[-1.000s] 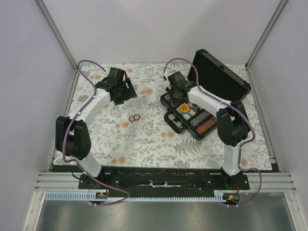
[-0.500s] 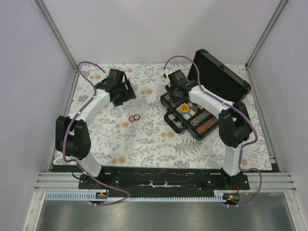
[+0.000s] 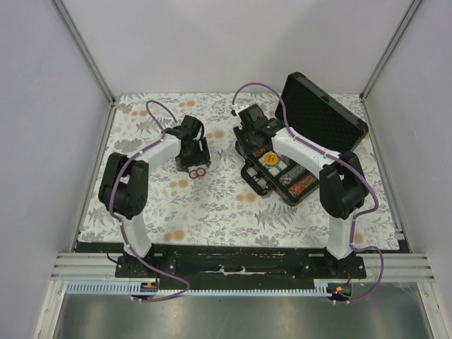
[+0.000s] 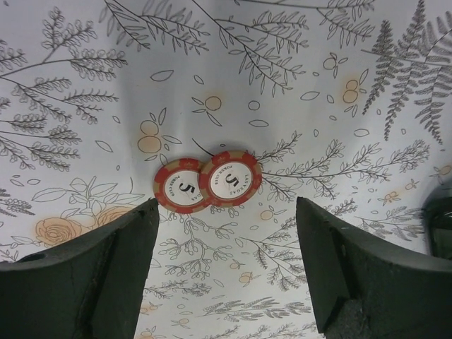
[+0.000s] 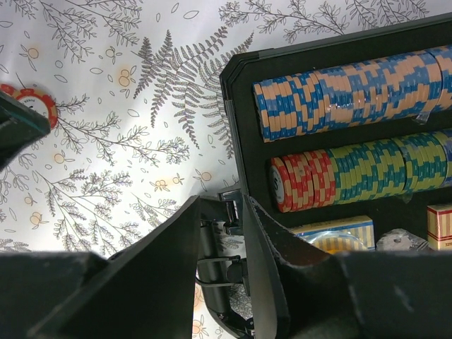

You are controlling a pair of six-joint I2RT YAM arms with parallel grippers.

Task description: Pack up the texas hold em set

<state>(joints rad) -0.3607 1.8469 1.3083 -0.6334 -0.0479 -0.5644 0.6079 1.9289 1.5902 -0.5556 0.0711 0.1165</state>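
Note:
Two reddish chips [image 3: 198, 171] lie flat and touching on the flowered cloth, left of the black case [image 3: 323, 119]. The wrist view shows each chip [image 4: 185, 188] [image 4: 231, 178] marked 5. My left gripper [image 3: 193, 151] [image 4: 226, 212] hovers just behind them, open wide with only cloth between its fingers. The case stands open, lid up, with multicoloured chip rows [image 5: 346, 92] [image 5: 311, 180] inside. My right gripper [image 3: 248, 143] [image 5: 222, 212] hangs over the case's left wall [image 5: 239, 106]. Its jaws are narrowly apart, with the latch and handle showing through the gap.
A card box [image 5: 441, 226] and a yellow striped disc [image 5: 339, 239] lie below the chip rows. Grey walls and metal posts ring the cloth. One chip [image 5: 32, 101] shows at the right wrist view's left edge, beside the left gripper's dark body [image 5: 14, 127].
My left arm has come down to just behind the two chips. My right gripper has shifted slightly left to the case's left wall.

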